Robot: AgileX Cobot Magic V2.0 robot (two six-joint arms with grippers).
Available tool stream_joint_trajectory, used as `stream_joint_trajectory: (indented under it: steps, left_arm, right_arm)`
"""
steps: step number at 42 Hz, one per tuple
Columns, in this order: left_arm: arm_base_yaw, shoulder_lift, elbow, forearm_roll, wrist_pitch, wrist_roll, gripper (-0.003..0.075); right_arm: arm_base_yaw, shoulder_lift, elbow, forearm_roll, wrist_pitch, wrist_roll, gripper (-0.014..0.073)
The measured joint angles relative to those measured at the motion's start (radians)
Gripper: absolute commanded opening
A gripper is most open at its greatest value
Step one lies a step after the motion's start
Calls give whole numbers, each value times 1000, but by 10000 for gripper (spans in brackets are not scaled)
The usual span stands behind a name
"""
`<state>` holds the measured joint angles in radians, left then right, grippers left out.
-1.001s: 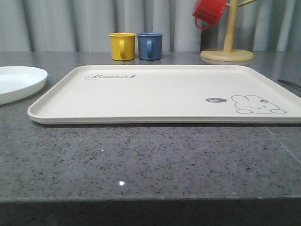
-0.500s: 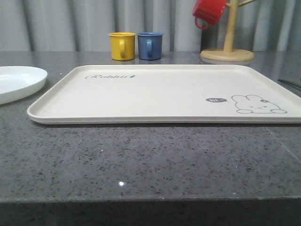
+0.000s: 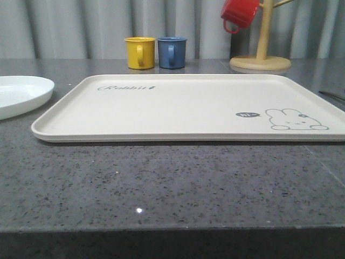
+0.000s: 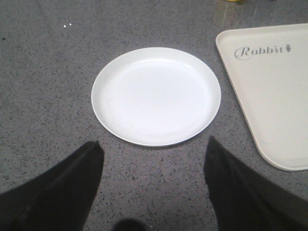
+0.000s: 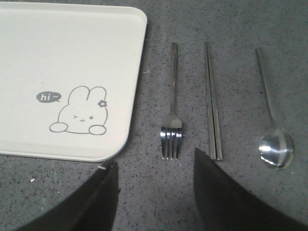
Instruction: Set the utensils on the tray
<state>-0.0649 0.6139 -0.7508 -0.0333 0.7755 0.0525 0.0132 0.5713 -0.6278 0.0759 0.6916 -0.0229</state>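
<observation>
The cream tray [image 3: 188,105] with its bunny drawing lies bare in the middle of the dark stone table; its corner [image 5: 72,57] also appears in the right wrist view. Beside that corner, on the stone, lie three silver utensils side by side: a fork [image 5: 172,110], a pair of chopsticks [image 5: 213,106] and a spoon [image 5: 273,130]. My right gripper [image 5: 155,166] hangs open above the table just short of the fork's tines, holding nothing. My left gripper [image 4: 153,149] is open over bare stone near the round white plate [image 4: 156,95], with the tray's "Rabbit" corner [image 4: 269,86] to one side.
A yellow mug [image 3: 140,52] and a blue mug [image 3: 172,52] stand behind the tray. A wooden mug tree [image 3: 261,54] with a red mug [image 3: 239,13] hanging on it stands at the back right. The white plate [image 3: 19,94] sits left of the tray.
</observation>
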Motion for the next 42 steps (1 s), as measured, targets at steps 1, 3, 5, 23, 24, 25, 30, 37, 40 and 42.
stream_joint_trajectory:
  steps: [1,3,5,23,24,25,30,37,40,42]
  left_arm:
    - [0,12,0,0,0,0,501]
    - [0,44,0,0,0,0,501]
    - [0,77,-2,0,0,0,501]
    - [156,510,-207,39,17,13,501]
    - [176,532,-216,22,22,26,501]
    - [202,553,-233,-1,31,46,501]
    - [297,671,-286,-196,62,209,501]
    - [370,796,-335,-367,77,322,501]
    - [378,841,-351,-383,77,334,501]
    - [379,869,-358,-387,75,341,501]
  right_arm:
    - [0,0,0,0,0,0,411]
    - [0,0,0,0,0,0,411]
    - [0,0,0,0,2,0,411]
    - [0,0,0,0,8,-1,411]
    - [0,0,0,0,8,-1,411]
    - [0,0,0,0,8,-1,411]
    - [0,0,0,0,8,-1,411]
    - [0,0,0,0,8,-1,411]
    - [0,0,0,0,8,-1,411]
    - [0,0,0,0,8,-1,411]
